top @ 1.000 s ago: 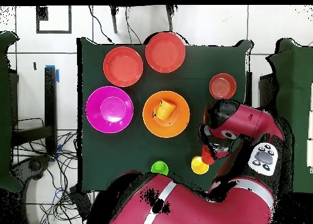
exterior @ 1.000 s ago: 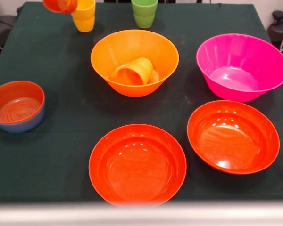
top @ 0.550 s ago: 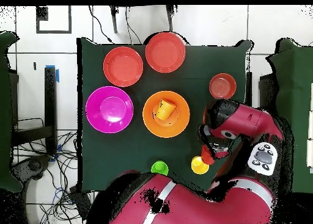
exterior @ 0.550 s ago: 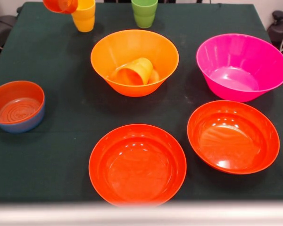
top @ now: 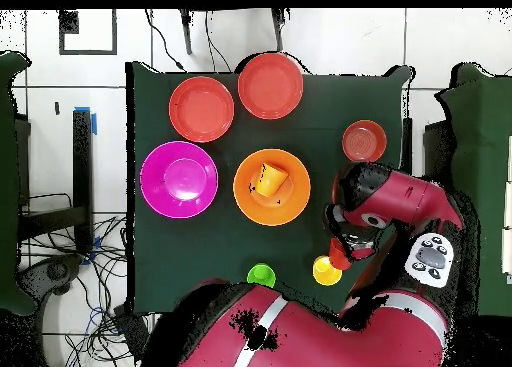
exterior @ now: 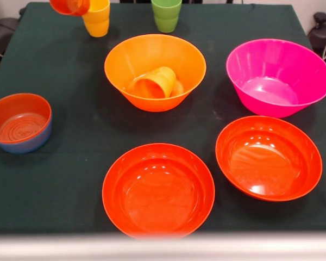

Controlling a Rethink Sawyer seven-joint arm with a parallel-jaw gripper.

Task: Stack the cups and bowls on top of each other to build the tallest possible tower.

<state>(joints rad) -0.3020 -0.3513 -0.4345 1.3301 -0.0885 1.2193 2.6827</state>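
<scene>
Well, the red cup (exterior: 69, 5) hangs tilted at the yellow cup's (exterior: 96, 17) rim, on the far left of the orange bowl (exterior: 195, 60) in the front view. Whether the two cups touch I cannot tell. My arm (top: 385, 208) partly covers that spot from above, but my gripper shows. I cannot tell how far my jaws stand open, but they hold the red cup, and it looks lifted off the cloth.

An orange cup (exterior: 155, 82) lies on its side inside the orange bowl. A green cup (exterior: 166, 14) stands upright just behind the bowl. The pink bowl (exterior: 309, 70) sits to its right. Two red bowls (exterior: 114, 179) (exterior: 309, 157) sit in front of it, near the table's front edge. Well to its left a small bowl, blue outside and red inside (exterior: 5, 106), sits empty.

I judge these cups light, stiff and slick. The glossy taper could slide out of a loose pinch. I would take a cup across its rim, one jaw inside and one outside, squarely so it does not tip. The tilted cup wants levelling before it seats on the yellow one. The big bowls are too wide to span, so only a rim pinch would serve there.
</scene>
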